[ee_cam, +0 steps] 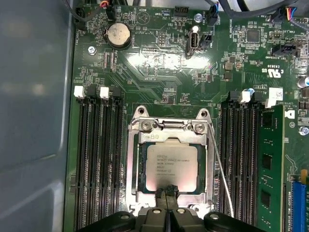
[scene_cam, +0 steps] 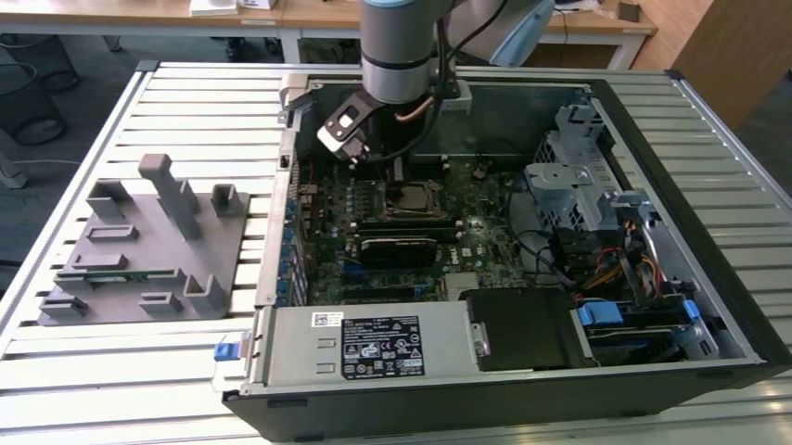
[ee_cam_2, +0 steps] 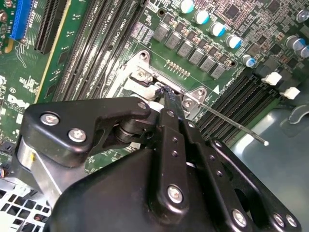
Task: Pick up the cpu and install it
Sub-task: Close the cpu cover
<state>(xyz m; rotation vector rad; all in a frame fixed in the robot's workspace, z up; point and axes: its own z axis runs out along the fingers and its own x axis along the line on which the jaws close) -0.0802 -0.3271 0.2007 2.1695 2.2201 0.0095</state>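
Observed: a black open-sided computer case [scene_cam: 693,185] lies flat on the pale slatted desk [scene_cam: 185,111]. A grey moulded fixture block [scene_cam: 136,246] sits on the desk toward the exterior view's left, close beside the case. The grey jointed robot arm [scene_cam: 399,56] reaches down from the far side into the case, over the green motherboard [ee_cam: 154,63].

The cpu, a small flat square chip with a silver-grey metal top [ee_cam: 167,166], lies flat inside the silver metal socket frame [ee_cam: 133,164] near the middle of the board; it is also seen in the exterior view [scene_cam: 413,197].

The black hand [ee_cam: 168,192] is narrow, its fingertips drawn together with nothing between them. Its tips are at one edge of the chip; whether they touch it cannot be told. The second wrist view shows the same tips [ee_cam_2: 166,96] low over the frame.

A thin wire lever [ee_cam: 219,169] slants up beside the frame. A long green memory stick [ee_cam: 270,164] stands in a black slot beyond it.
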